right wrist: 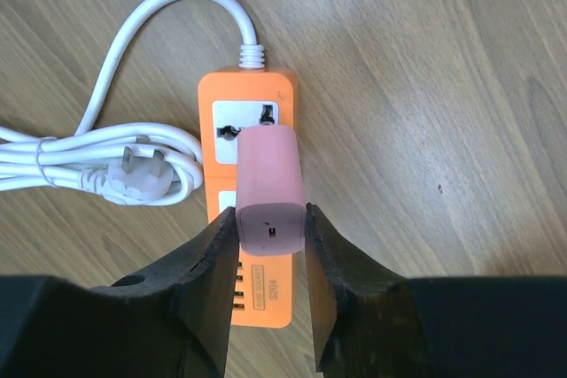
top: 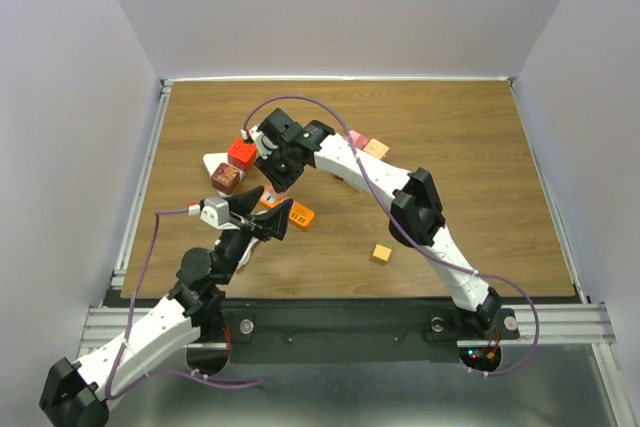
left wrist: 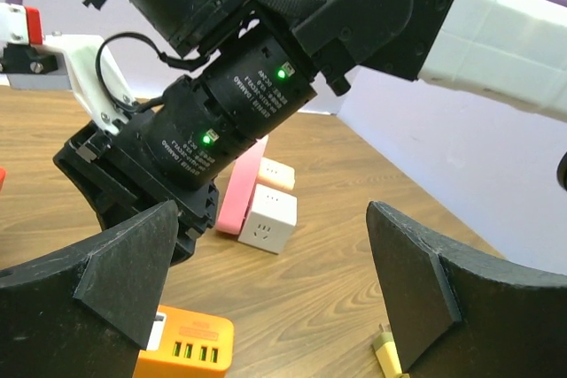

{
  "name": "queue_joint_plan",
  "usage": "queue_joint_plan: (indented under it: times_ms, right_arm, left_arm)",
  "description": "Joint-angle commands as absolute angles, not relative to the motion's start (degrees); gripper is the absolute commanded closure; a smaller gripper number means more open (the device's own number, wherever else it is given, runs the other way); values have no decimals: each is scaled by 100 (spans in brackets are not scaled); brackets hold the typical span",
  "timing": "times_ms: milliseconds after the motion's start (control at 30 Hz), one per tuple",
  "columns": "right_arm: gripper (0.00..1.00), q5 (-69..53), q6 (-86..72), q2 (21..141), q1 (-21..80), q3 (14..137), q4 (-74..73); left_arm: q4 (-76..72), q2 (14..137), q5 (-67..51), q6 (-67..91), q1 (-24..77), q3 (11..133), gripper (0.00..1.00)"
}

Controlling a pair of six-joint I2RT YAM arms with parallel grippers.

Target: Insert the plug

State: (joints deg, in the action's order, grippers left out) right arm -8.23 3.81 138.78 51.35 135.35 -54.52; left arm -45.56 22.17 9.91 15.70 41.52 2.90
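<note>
Now right end effector [right wrist: 270,216] grips pink plug [right wrist: 270,174] over orange strip [right wrist: 252,97].

I can read only "S04" on the orange power strip [right wrist: 252,112], at its 6 o'clock end; the motor labels [left wrist: 255,99] are too small.

On the desk [top: 480,147], a yellow cube [top: 381,253] sits alone toward the near edge, a red cube [top: 240,152] and brown cube [top: 227,178] sit together toward the left edge, and a peach cube [top: 376,148] lies just beside a pink block [top: 355,137] nearer the far edge.
</note>
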Motion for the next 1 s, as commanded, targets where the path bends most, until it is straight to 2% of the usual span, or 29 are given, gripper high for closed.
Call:
queue_joint_plan:
  times_ms: [0,667,800,967]
  right_arm:
    - [75,-598,475,13676,5133,13088,-5625]
    - [78,-61,9,11840,5133,10646,-5186]
    - [78,-44,9,11523,5133,10389,-5063]
    - [78,-176,26,11758,5133,10581,-4992]
  left_arm:
    - [-4939,2390,914,1538,4131,-53,2]
    - [-5264,3383,871,1477,4140,220,5]
    - [-5308,3437,695,1441,4140,246,6]
    - [-5344,3375,598,1441,4140,202,6]
